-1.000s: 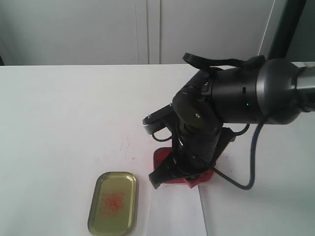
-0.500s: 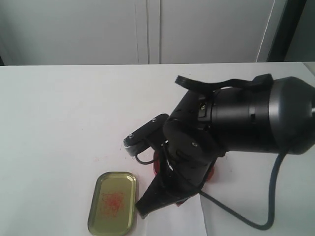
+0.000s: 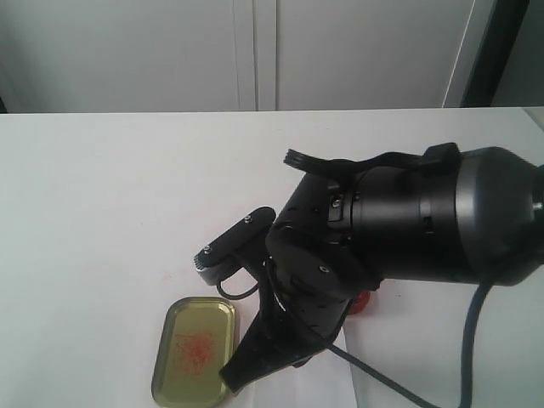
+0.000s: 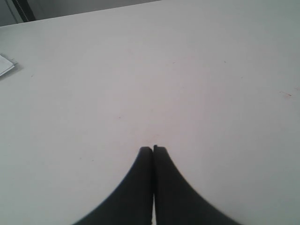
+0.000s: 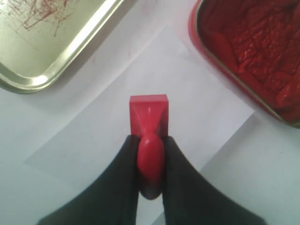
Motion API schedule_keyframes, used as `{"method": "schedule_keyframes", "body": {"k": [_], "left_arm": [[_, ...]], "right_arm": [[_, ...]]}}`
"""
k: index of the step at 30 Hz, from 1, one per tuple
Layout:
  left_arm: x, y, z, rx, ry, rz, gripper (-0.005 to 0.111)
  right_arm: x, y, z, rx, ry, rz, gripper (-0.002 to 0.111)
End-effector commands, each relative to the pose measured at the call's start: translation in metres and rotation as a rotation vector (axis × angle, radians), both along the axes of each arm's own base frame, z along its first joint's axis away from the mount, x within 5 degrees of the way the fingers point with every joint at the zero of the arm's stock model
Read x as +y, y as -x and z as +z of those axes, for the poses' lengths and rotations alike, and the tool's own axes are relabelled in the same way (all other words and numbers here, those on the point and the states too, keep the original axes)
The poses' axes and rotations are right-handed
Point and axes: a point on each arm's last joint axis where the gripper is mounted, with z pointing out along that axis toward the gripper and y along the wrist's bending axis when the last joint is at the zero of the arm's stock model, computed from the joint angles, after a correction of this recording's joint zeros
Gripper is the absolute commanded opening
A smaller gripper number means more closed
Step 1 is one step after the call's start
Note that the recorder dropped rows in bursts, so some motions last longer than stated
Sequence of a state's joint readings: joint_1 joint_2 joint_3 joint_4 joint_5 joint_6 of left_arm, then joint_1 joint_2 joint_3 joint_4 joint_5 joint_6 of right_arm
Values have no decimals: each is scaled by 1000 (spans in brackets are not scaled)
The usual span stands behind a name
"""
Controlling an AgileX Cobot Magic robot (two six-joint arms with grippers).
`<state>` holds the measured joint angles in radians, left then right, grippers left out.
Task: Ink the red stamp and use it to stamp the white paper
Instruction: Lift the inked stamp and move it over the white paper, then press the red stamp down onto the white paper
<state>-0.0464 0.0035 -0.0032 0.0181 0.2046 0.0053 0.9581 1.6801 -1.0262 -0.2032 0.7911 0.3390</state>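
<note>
The red stamp (image 5: pixel 149 115) has its knob pinched between the black fingers of my right gripper (image 5: pixel 150 140), which is shut on it. Its square base points down over the white paper (image 5: pixel 93 136); I cannot tell whether base and sheet touch. The open red ink tin (image 5: pixel 253 51) lies just beyond one corner of the paper. In the exterior view my bulky right arm (image 3: pixel 391 229) hides the stamp, and only a sliver of the tin (image 3: pixel 364 303) shows. My left gripper (image 4: pixel 153 149) is shut with nothing in it, over bare white tabletop.
A gold metal lid (image 3: pixel 195 350) with red smears lies on the table left of the right arm, close to the paper's other side (image 5: pixel 47 42). A black cable (image 3: pixel 374 378) trails from the right arm. A small white object (image 4: pixel 5 65) sits far off in the left wrist view.
My right arm has swung left and toward the table's near edge, away from the red tin, carrying the stamp over the paper. The tin is now mostly hidden behind the arm.
</note>
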Motion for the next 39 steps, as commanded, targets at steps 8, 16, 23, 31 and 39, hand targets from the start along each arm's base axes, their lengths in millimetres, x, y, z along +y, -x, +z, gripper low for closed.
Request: {"method": "schedule_keyframes", "body": {"k": [8,16,23,31,39], "left_arm": [[0,0,-1,-2,-1,3,0],[0,0,-1,-2,-1,3,0],[0,0,-1,-2,-1,3,0],[0,0,-1,-2,-1,3,0],[0,0,-1,-2,-1,3,0]], "right_arm": [[2,-3,-6,-13,-8,-10,0],[5,-6,-22,15,26,-12,0],[-1,-13,-22,69,-21,-73,0],[-1,-18,-21,70,-69,-76,0],[0,-18,-25,70,-62,-61,0]]}}
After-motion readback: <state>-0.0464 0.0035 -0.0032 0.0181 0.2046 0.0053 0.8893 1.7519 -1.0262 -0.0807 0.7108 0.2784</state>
